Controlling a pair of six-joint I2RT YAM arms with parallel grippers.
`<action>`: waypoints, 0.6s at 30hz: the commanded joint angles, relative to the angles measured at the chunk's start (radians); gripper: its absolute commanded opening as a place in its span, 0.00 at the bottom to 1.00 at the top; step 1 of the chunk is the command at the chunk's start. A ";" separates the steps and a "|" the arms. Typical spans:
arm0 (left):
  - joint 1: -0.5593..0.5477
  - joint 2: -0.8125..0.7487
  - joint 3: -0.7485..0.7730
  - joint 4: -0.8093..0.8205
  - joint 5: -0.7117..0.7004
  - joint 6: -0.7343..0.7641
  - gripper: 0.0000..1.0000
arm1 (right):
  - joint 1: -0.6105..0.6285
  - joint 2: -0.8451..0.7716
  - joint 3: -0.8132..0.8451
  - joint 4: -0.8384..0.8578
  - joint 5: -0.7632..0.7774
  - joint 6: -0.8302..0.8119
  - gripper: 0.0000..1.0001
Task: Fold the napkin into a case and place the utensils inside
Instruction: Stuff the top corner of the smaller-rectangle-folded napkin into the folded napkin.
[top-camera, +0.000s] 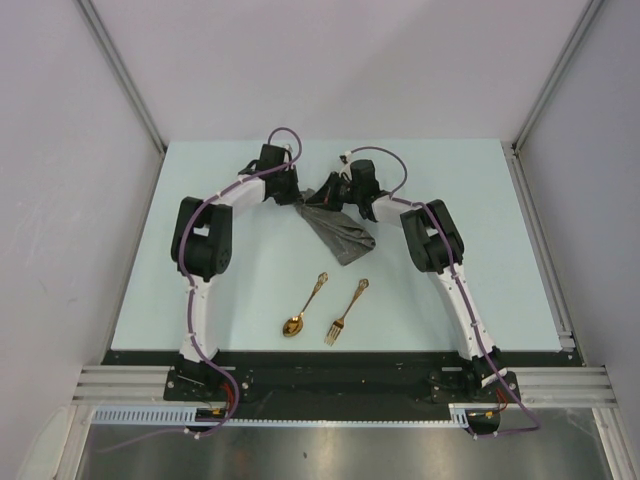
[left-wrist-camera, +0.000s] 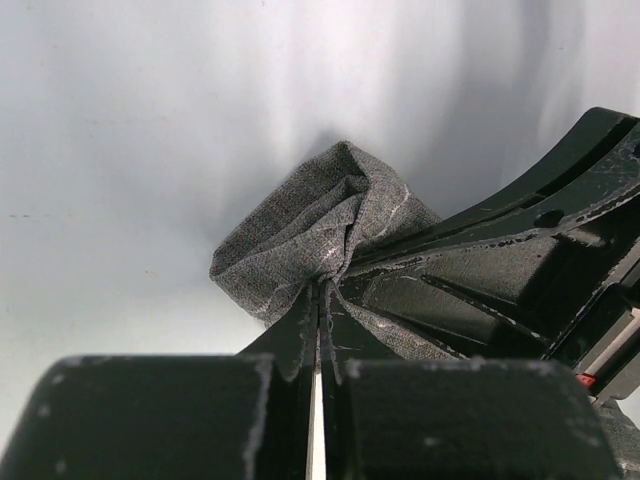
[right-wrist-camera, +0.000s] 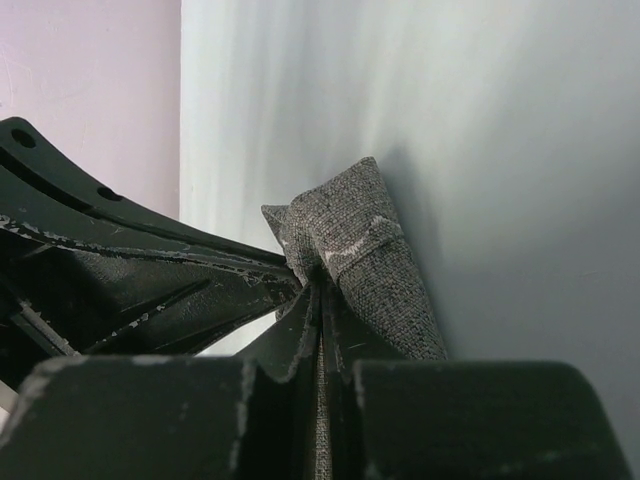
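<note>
At the far middle of the pale table (top-camera: 450, 200), seen from above, both arms reach forward with elbows raised and bent inward, so the left end effector (top-camera: 299, 200) and right end effector (top-camera: 326, 200) meet close together. Between them is the gathered end of the napkin (top-camera: 342, 235), a crumpled dark grey cloth lying on the table. Nearer the bases lie the gold spoon (top-camera: 303, 306) and fork (top-camera: 346, 311), side by side, well apart from the cloth. From the left wrist, the black fingers are clenched tight on a bunched corner of the coarse woven napkin (left-wrist-camera: 310, 230), the other end effector just beside them. From the right wrist, the fingers likewise pinch a folded peak of the napkin (right-wrist-camera: 365, 240)
</note>
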 joint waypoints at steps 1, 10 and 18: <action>-0.006 -0.086 -0.027 0.078 0.053 -0.007 0.00 | 0.025 -0.032 0.013 0.013 -0.036 0.021 0.03; -0.006 -0.117 -0.100 0.193 0.174 -0.053 0.00 | 0.051 0.055 0.064 0.108 -0.048 0.178 0.03; -0.006 -0.091 -0.111 0.183 0.187 -0.110 0.00 | 0.042 0.101 0.075 0.269 -0.080 0.372 0.03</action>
